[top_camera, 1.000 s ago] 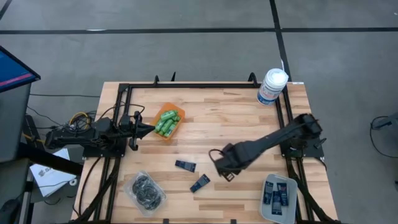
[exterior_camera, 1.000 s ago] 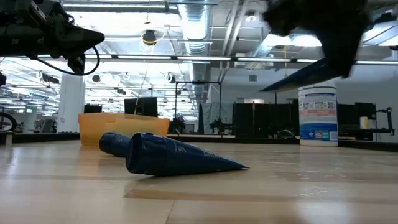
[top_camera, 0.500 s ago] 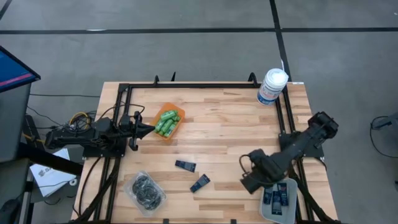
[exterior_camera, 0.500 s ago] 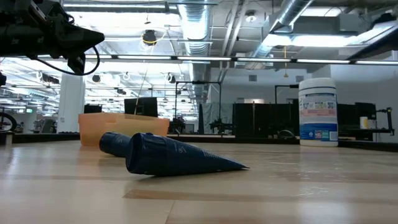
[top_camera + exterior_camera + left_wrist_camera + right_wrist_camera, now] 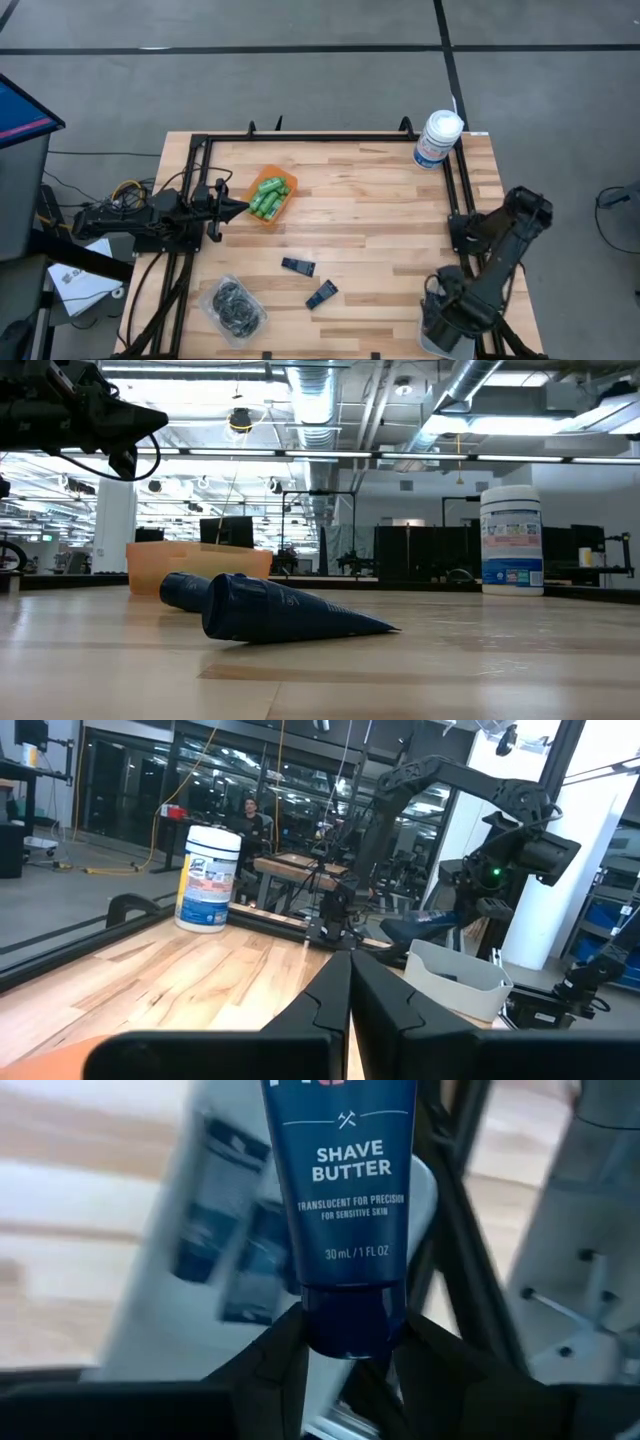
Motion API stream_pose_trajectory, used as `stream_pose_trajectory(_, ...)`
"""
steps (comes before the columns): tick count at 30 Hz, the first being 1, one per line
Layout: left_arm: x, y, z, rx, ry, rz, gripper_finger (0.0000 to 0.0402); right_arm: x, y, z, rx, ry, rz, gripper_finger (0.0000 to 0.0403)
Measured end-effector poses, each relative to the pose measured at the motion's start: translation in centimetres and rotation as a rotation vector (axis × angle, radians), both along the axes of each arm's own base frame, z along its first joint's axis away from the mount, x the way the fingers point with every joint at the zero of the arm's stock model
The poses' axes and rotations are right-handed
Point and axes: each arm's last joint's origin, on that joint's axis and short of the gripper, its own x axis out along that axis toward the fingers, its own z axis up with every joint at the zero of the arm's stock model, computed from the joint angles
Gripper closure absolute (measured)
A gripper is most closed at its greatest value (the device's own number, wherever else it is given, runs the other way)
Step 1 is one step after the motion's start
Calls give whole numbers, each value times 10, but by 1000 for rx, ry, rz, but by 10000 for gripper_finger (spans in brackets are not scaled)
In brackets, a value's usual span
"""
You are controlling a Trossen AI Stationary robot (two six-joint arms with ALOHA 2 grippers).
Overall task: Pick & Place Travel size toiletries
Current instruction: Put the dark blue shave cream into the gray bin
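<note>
Right gripper (image 5: pixel 345 1345): fingers clamping a flat dark navy shave-butter tube (image 5: pixel 340 1200) above the white tray (image 5: pixel 432 340).
Left gripper (image 5: pixel 240 207): fingers together, waiting beside the orange bin (image 5: pixel 271 195).
Wooden desk (image 5: pixel 360 200): two navy tubes (image 5: pixel 298 266) lying apart.

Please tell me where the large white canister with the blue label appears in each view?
High view: the large white canister with the blue label stands at the table's far right corner.
Low view: right of centre, upright.
Left wrist view: left of centre, on the wooden table.
Right wrist view: not in it.
Shared landmark: the black frame rail beside it.

Overhead view straight down, low view table-level, both sharing navy tubes (image 5: pixel 321 294), wrist views close, perhaps blurred
</note>
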Motion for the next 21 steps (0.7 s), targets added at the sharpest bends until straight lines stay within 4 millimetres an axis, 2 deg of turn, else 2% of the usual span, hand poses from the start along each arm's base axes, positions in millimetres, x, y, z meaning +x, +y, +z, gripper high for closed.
stream_pose_trajectory(14,0,0,0,0,-4,0,400,-18,12,1,73,109,31,292)
stream_pose_trajectory(21,0,0,0,0,-4,-1,400,-19,13,1,87,123,33,292)
